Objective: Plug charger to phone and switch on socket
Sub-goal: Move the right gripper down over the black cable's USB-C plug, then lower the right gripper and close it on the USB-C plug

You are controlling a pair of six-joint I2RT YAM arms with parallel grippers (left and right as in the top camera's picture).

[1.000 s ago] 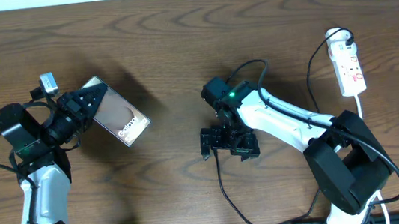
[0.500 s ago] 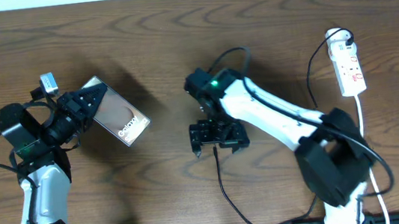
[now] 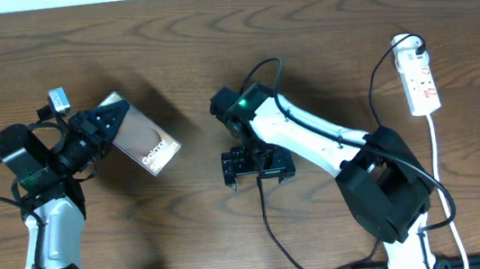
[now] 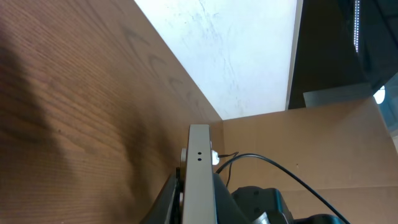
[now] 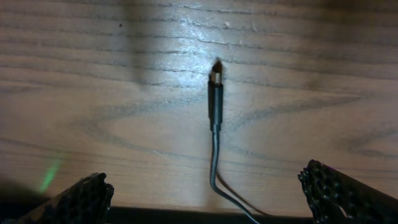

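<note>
- While clamping phone [image 3: 143, 138] near the table's [image 3: 211, 38] left edge in left pincer [image 3: 99, 128], hovering wide-open, empty right pincer [image 3: 257, 164] over charger [image 5: 215, 93] mid-table.
- Likely next: lower, pinch connector squarely.

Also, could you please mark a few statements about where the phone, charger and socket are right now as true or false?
1. The left jaws are clamped on the phone. True.
2. The charger is plugged into the phone. False: its connector tip lies on the table, apart from the phone.
3. The right jaws are shut on the charger. False: they stand open, one on each side of the connector tip, not touching it.
4. The socket lies on the right side of the table, away from both sets of jaws. True.
</note>
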